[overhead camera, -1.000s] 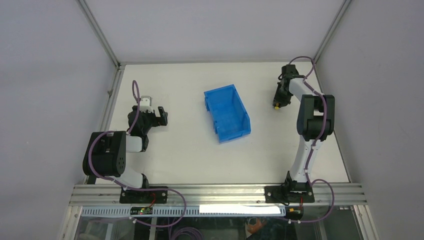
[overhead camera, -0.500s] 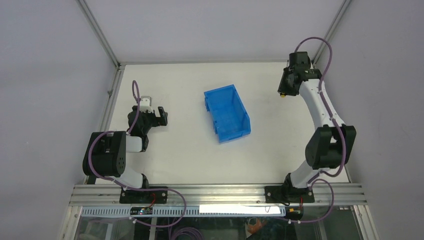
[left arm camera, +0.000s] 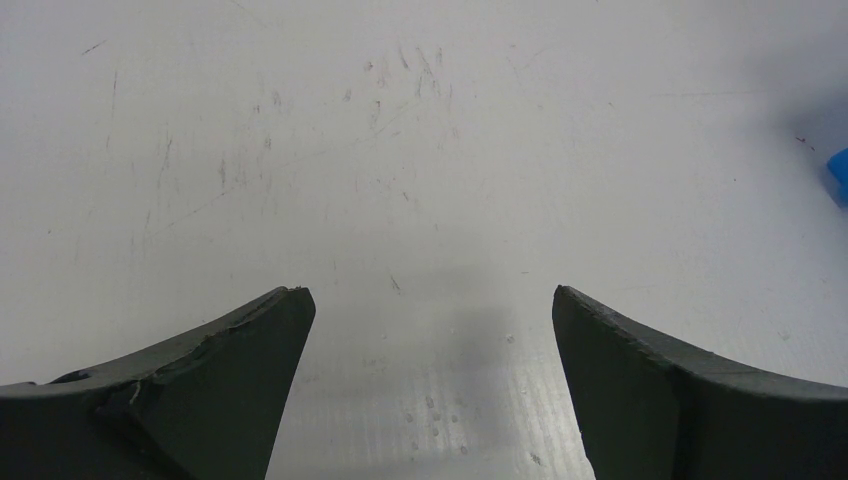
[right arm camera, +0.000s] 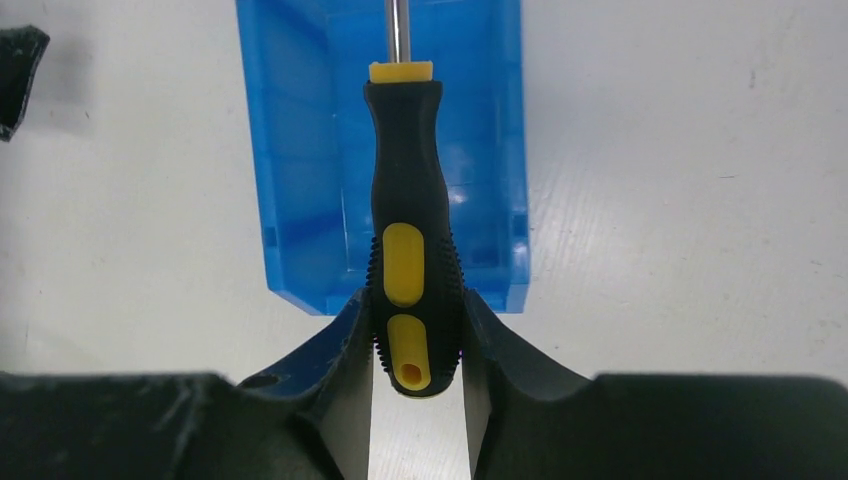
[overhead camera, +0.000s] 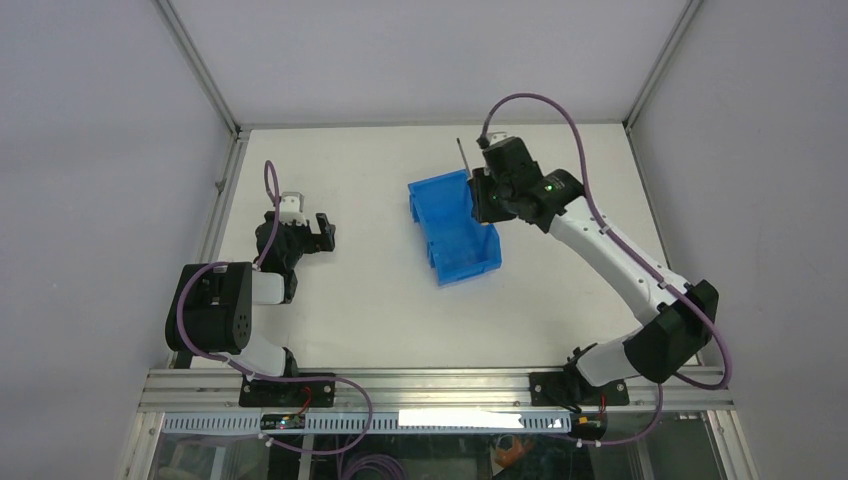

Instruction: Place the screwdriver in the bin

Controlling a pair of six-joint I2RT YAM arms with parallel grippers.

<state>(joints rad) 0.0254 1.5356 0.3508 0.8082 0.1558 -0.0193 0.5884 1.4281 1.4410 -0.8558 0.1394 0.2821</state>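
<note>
The blue bin (overhead camera: 470, 255) lies at the table's middle, empty; the right wrist view looks down into it (right arm camera: 300, 150). My right gripper (overhead camera: 487, 195) hovers above the bin's far right part, shut on the black-and-yellow handle of the screwdriver (right arm camera: 412, 230). In the wrist view my right gripper (right arm camera: 415, 305) clamps the handle's rear end, and the shaft points away along the bin's length. In the top view only the thin dark shaft (overhead camera: 462, 155) shows past the gripper. My left gripper (overhead camera: 322, 230) is open and empty over the table at the left, as the left wrist view (left arm camera: 430, 295) shows.
A metal frame rail (overhead camera: 205, 65) and grey walls border the white table at the back and sides. A corner of the blue bin (left arm camera: 838, 178) shows at the right edge of the left wrist view.
My right arm has swung from the table's far right side leftward to above the bin, carrying the screwdriver. The left arm and the bin have not moved.
</note>
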